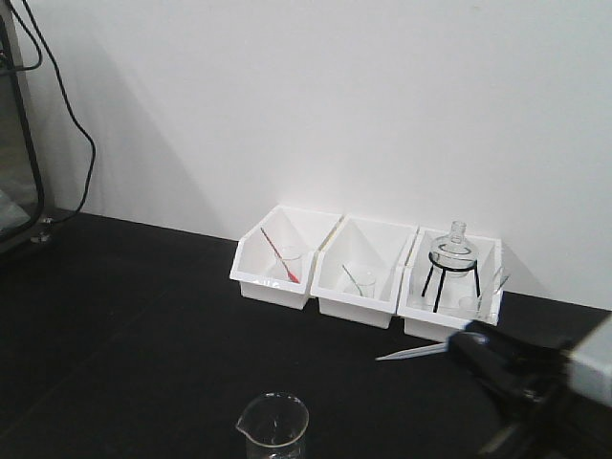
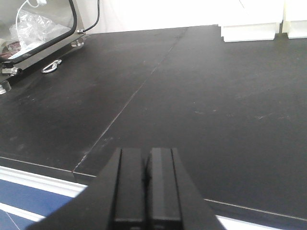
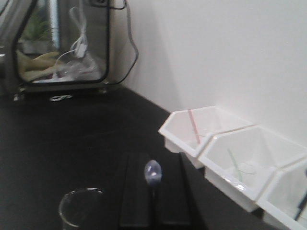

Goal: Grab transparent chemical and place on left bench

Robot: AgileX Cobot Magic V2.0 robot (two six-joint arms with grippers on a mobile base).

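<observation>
The transparent chemical is a colourless pipette [image 1: 413, 352], and my right gripper [image 1: 475, 342] is shut on it at the lower right, above the left bench [image 1: 143, 306]. The pipette's tip points left. In the right wrist view its bulb [image 3: 153, 173] shows end-on between the shut fingers of the right gripper [image 3: 153, 160]. My left gripper [image 2: 146, 158] is shut and empty, low over the bench's [image 2: 216, 96] front edge.
Three white bins stand against the white wall: the left one [image 1: 251, 270] holds a red pipette [image 1: 279, 256], the middle one [image 1: 330, 298] a green-tinted pipette [image 3: 233, 164], the right one [image 1: 490, 251] a flask on a black tripod [image 1: 449, 268]. A glass beaker [image 1: 273, 426] stands near the front. A black cable [image 1: 81, 143] hangs at left.
</observation>
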